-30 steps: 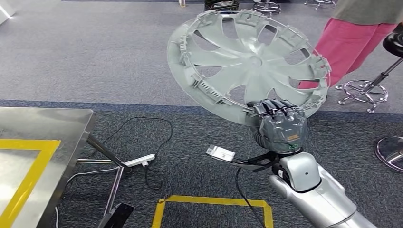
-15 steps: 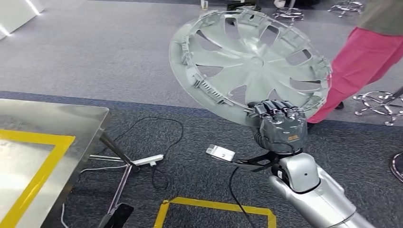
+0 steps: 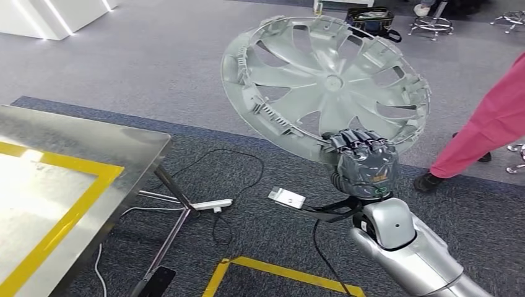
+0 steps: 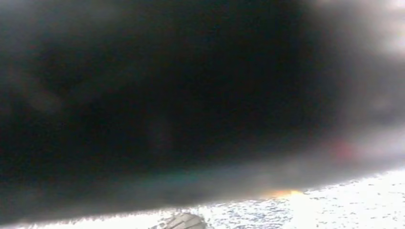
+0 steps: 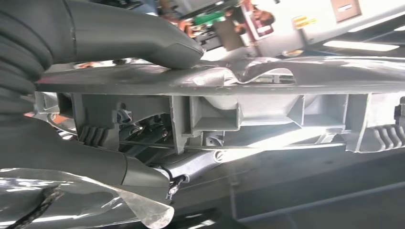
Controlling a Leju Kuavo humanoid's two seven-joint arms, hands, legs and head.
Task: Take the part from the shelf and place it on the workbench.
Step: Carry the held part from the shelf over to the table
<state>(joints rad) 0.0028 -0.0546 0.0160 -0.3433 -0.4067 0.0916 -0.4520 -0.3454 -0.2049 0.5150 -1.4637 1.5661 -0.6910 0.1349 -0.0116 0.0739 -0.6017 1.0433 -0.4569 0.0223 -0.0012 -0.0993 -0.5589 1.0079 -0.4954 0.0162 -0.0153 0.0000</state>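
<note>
The part is a grey plastic wheel cover (image 3: pixel 325 86), round with spokes and clips along its rim, its inner side facing me. My right hand (image 3: pixel 365 162) grips its near rim and holds it tilted up in the air over the carpet. In the right wrist view the thumb (image 5: pixel 138 36) presses on the rim (image 5: pixel 248 81) from one side, with the fingers (image 5: pixel 76 152) on the other. The steel workbench (image 3: pixel 117 145) with a yellow taped rectangle stands at the lower left, apart from the cover.
A person in pink trousers (image 3: pixel 489 127) stands at the right, close to the cover. Cables and a power strip (image 3: pixel 213 204) lie on the carpet by the workbench legs. Yellow floor tape (image 3: pixel 278 270) is near my feet. Stools (image 3: pixel 430 23) stand far back.
The whole head view has shifted: the workbench now reaches further into the picture and the person sits further right. The wheel cover stays in my right hand the same way.
</note>
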